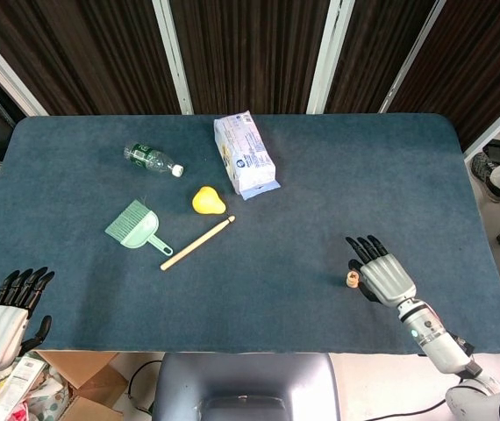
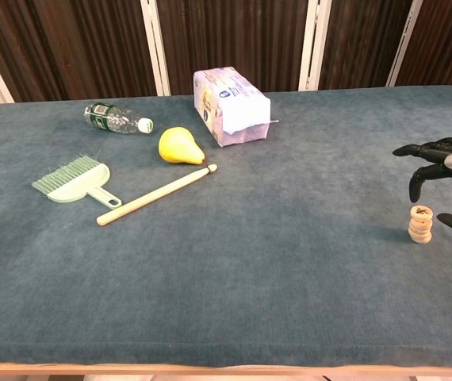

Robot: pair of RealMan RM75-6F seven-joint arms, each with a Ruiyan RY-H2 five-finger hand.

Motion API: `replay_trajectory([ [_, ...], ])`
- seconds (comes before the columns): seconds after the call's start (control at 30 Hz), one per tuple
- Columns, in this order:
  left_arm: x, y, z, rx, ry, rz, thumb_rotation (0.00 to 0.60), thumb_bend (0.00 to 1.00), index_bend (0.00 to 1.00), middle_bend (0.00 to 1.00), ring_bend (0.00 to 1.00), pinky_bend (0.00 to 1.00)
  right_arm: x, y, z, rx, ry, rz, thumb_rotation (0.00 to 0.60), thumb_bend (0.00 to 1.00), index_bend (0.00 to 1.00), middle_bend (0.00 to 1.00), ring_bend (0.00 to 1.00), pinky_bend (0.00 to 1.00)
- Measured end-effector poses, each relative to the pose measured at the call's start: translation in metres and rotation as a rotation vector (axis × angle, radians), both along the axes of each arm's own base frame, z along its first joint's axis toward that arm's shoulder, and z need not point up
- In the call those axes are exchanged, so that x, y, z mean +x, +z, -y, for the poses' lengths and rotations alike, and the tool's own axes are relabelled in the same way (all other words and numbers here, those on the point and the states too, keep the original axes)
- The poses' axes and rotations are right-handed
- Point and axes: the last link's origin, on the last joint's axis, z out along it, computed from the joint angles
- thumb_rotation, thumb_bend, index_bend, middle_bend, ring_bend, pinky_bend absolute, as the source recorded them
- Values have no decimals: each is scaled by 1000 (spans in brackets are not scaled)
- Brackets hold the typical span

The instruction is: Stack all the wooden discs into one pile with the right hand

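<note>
discs [image 2: 421,224]: one upright pile, just left of fingertips, not touched | right hand [image 2: 448,176]: fingers [image 2: 416,187] wide, holding nothing | left hand [image 1: 4,316]: off table, fingers apart, empty

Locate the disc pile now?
The disc pile stands on the table's near-right part in chest view, just left of the open right hand, untouched.
</note>
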Motion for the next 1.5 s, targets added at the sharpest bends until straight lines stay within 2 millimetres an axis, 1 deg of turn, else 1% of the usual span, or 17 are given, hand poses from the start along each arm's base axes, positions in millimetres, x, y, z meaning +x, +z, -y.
replay_trajectory([
  [0.2,0,0,0,-2,-2,-1,600,504,0,40,10,41,0,-2,3,1,-8,-4,600,548,488,59,0,67],
  [0.43,0,1,0,-1,-1,0,600,504,0,40,11,41,-1,-6,0,10,-4,-18,600,548,492,59,0,67],
  [1.1,0,1,1,-1,1,2,600,504,0,40,11,42,-3,-1,-6,6,-6,-10,600,548,491,59,0,67],
  [1.23,0,1,0,0,0,3,600,504,0,40,11,41,-3,6,-7,-21,-4,11,600,548,436,58,0,67],
  [1.33,0,1,0,1,-2,4,600,504,0,40,10,41,-2,14,-11,-58,0,43,600,540,318,50,0,67],
  [1.4,0,1,0,1,-3,3,600,504,0,40,10,41,0,20,-15,-90,7,71,600,508,253,35,0,66],
  [1.5,0,0,0,0,-2,1,600,505,0,40,11,41,3,34,-29,-152,26,129,600,448,161,4,0,38],
])
